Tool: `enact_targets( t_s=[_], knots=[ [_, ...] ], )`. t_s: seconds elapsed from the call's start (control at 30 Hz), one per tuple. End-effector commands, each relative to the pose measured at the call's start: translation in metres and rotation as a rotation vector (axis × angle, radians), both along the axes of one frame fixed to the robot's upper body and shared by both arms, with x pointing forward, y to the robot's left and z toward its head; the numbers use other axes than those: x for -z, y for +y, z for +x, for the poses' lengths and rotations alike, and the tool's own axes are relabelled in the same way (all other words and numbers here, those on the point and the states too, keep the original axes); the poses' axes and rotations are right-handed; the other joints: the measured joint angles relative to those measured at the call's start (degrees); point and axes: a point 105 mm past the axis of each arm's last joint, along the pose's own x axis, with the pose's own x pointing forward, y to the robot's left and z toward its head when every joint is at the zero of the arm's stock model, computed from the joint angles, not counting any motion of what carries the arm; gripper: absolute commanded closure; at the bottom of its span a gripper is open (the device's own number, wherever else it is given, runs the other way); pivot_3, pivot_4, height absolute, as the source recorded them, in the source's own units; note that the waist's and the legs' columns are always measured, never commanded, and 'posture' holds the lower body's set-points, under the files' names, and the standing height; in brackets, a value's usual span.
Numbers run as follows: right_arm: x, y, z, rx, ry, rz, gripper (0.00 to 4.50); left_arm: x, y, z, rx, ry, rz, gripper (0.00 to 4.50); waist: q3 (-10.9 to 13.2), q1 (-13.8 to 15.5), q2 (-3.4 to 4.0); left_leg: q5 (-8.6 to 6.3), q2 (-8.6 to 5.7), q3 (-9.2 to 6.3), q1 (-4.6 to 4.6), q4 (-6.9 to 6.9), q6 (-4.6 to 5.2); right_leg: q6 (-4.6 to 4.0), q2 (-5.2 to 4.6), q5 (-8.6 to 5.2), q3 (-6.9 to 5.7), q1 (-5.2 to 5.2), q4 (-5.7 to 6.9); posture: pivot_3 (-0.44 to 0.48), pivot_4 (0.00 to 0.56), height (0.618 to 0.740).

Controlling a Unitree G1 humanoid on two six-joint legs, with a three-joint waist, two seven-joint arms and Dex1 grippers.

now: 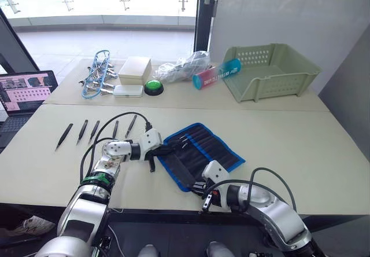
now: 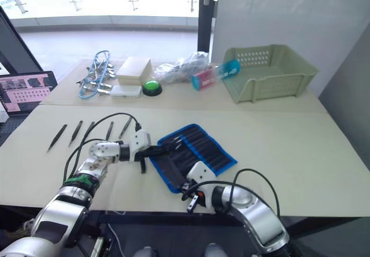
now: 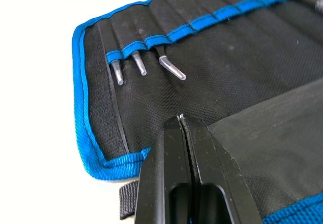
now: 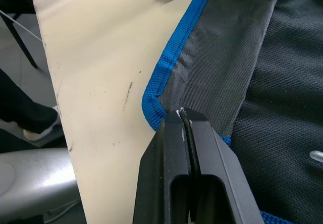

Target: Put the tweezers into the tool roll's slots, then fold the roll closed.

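Left gripper (image 1: 157, 151): head views put it at the near-left edge of the tool roll (image 1: 202, 153), fingers pressed together, tips over the black fabric.
Right gripper (image 1: 203, 188): head views put it at the roll's near corner, at the table's (image 1: 300, 147) front edge; fingers look closed.
Tool roll: lies open on the table, tilted, blue-edged, inner face up, a black flap folded across its near end.
Tweezers (image 1: 95, 131): five loose ones in a row on the table, left of the roll, behind the left arm, apart from each other.
Back table: green basket (image 1: 272, 72) at right, tube (image 1: 217, 73) leaning at its left edge, plastic bag (image 1: 182, 67), green button (image 1: 154, 87), white box (image 1: 135, 70), blue-wire clip bundle (image 1: 98, 74).
Laptop (image 1: 23, 95): far left, screen on.
Left wrist view, gripper (image 3: 185, 133): fingers shut against each other, nothing between them that I can see, tips resting over the roll's fabric (image 3: 242, 82) beside the flap's edge.
Left wrist view, slots (image 3: 146, 41): four metal tips stick out under the blue band, two straight, one bent, one cut off at the view's right edge.
Right wrist view, gripper (image 4: 185, 117): fingers clenched, tips right at the roll's blue binding (image 4: 156, 103) where the corner buckles; can't tell if fabric is pinched between them.
Right wrist view, table (image 4: 101, 72): pale top with dark scuff marks, roll's edge running diagonally across it.
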Motion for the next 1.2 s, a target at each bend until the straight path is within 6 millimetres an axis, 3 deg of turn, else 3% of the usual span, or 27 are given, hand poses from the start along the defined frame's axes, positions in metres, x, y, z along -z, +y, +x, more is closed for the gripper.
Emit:
enact_targets(
  t_s=[0.03, 0.23, 0.33, 0.5, 0.6, 0.67, 0.7, 0.77, 0.97, 1.1, 1.2],
  knots=[
    [-0.036, -0.006, 0.012, 0.005, -0.084, 0.126, 4.50, -0.020, 0.010, -0.002, 0.000, -0.001, -0.108, 4.48, 0.0, 0.0, 0.00, 0.00, 0.00, 0.00, -0.02, 0.01, 0.00, 0.00, 0.00, 0.00, 0.00, -0.02, 0.00, 0.000, 0.150, 0.740],
    [-0.069, -0.036, 0.023, 0.068, -0.133, 0.208, 4.50, -0.058, 0.052, -0.003, -0.126, 0.012, -0.288, 4.48, 0.1, 0.2, -0.01, 0.00, 0.00, -0.19, -0.36, 0.00, 0.01, -0.01, -0.01, 0.01, -0.18, -0.23, 0.02, 0.000, 0.150, 0.740],
    [-0.076, -0.061, 0.032, 0.161, -0.180, 0.197, 4.50, -0.076, 0.089, -0.009, -0.270, -0.019, -0.335, 4.48, 0.1, 0.2, 0.01, -0.04, 0.00, -0.20, -0.37, -0.01, 0.06, -0.01, -0.04, 0.01, -0.20, -0.22, 0.01, 0.000, 0.150, 0.740],
    [-0.076, -0.103, 0.036, 0.305, -0.247, 0.145, 4.50, -0.088, 0.151, -0.037, -0.515, -0.054, -0.327, 4.48, 0.1, 0.1, 0.07, -0.06, 0.02, -0.20, -0.31, -0.13, 0.09, -0.02, -0.05, 0.01, -0.20, -0.27, -0.01, 0.000, 0.150, 0.740],
    [-0.070, -0.127, 0.030, 0.371, -0.258, 0.133, 3.67, -0.079, 0.200, -0.060, -0.724, -0.064, -0.313, 4.50, 0.2, 0.4, 0.09, -0.06, 0.02, -0.19, -0.32, -0.13, 0.09, -0.02, -0.07, 0.00, -0.20, -0.26, -0.05, 0.000, 0.150, 0.740],
    [-0.062, -0.151, 0.025, 0.452, -0.279, 0.119, 3.05, -0.065, 0.235, -0.087, -0.865, -0.053, -0.278, 4.50, 0.2, 0.4, 0.09, -0.07, 0.02, -0.18, -0.31, -0.15, 0.07, -0.04, -0.08, -0.01, -0.19, -0.23, -0.08, 0.000, 0.150, 0.740],
    [-0.057, -0.171, 0.026, 0.543, -0.312, 0.085, 2.71, -0.058, 0.255, -0.103, -0.936, -0.042, -0.262, 3.97, 0.2, 0.2, 0.07, -0.08, 0.02, -0.17, -0.28, -0.22, 0.07, -0.05, -0.09, -0.02, -0.18, -0.24, -0.11, 0.000, 0.150, 0.740],
    [-0.051, -0.193, 0.019, 0.640, -0.330, 0.078, 2.00, -0.049, 0.278, -0.126, -1.023, -0.026, -0.252, 3.37, 0.2, 0.3, 0.02, -0.07, 0.03, -0.13, -0.21, -0.47, 0.07, -0.09, -0.11, -0.04, -0.18, -0.26, -0.14, 0.000, 0.150, 0.740],
    [-0.043, -0.219, 0.002, 0.760, -0.328, 0.129, 0.03, -0.041, 0.301, -0.150, -1.123, -0.025, -0.272, 1.41, 0.2, 1.5, 0.02, 0.09, 0.06, -0.11, 0.04, -0.67, -0.16, -0.29, -0.10, -0.19, -0.20, -0.15, -0.11, 0.000, 0.150, 0.740],
    [-0.046, -0.224, -0.001, 0.774, -0.336, 0.135, 0.00, -0.042, 0.301, -0.150, -1.132, -0.031, -0.280, 0.04, 0.2, 1.5, 0.01, 0.08, 0.06, -0.07, 0.04, -0.76, -0.18, -0.32, -0.11, -0.25, -0.19, -0.14, -0.14, 0.000, 0.150, 0.740],
    [-0.046, -0.219, 0.002, 0.751, -0.336, 0.138, 0.00, -0.040, 0.300, -0.148, -1.140, -0.023, -0.284, 0.04, 0.2, 1.1, 0.01, 0.08, 0.10, -0.07, 0.10, -0.87, -0.18, -0.38, -0.09, -0.29, -0.19, -0.15, -0.10, 0.000, 0.150, 0.740]
  ],
)
